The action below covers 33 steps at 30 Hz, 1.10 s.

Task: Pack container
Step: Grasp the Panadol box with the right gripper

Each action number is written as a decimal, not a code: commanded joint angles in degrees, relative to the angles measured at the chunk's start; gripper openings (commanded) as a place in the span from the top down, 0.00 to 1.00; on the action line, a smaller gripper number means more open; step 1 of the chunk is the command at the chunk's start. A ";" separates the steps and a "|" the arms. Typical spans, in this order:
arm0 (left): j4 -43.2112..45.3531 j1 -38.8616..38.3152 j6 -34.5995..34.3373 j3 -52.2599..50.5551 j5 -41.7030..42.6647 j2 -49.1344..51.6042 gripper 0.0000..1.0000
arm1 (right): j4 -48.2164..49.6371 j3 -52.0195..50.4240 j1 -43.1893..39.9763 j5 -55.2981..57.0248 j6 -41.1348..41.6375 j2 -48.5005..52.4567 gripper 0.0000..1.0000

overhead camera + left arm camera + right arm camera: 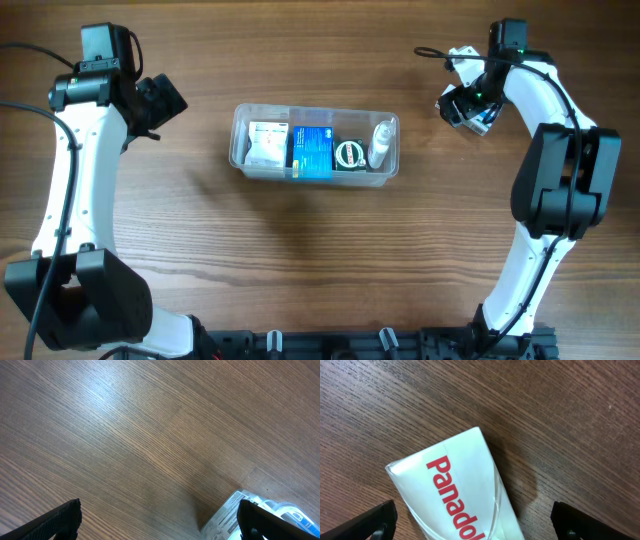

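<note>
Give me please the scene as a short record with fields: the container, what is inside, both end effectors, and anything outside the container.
container: clear plastic tub, middle of the wooden table
inside, left to right: white packet, blue box, round black item, small white bottle
left end effector: open, empty, left of the container
right end effector: open, above a white Panadol box
Panadol box: on the table, right of the container, not gripped

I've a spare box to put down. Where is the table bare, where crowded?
Bare: the brown wooden table between the clear plastic rectangular container and the arm bases, and between it and the left gripper. Crowded: inside the container, and under the right gripper, where a white Panadol box lies.
</note>
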 commanded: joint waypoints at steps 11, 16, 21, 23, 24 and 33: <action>0.00 0.22 0.26 0.15 0.11 -0.04 0.01 | -6.56 -0.79 -1.73 3.15 20.00 4.13 0.03; 0.00 0.22 0.28 0.15 0.11 -0.04 0.00 | -12.41 -0.79 -1.70 1.70 29.97 4.15 0.03; 0.00 0.22 0.26 0.15 0.11 -0.04 0.00 | -15.67 -0.79 -1.70 -6.29 31.23 4.15 0.03; 0.00 0.22 0.26 0.15 0.11 -0.04 0.00 | -15.98 -0.79 -1.55 -7.39 31.87 4.15 0.03; 0.00 0.22 0.28 0.15 0.11 -0.04 0.00 | -16.09 -0.79 -1.38 -7.56 32.83 4.15 0.03; 0.00 0.22 0.28 0.15 0.11 -0.04 0.00 | -14.43 -0.79 1.60 -1.90 34.84 4.15 0.02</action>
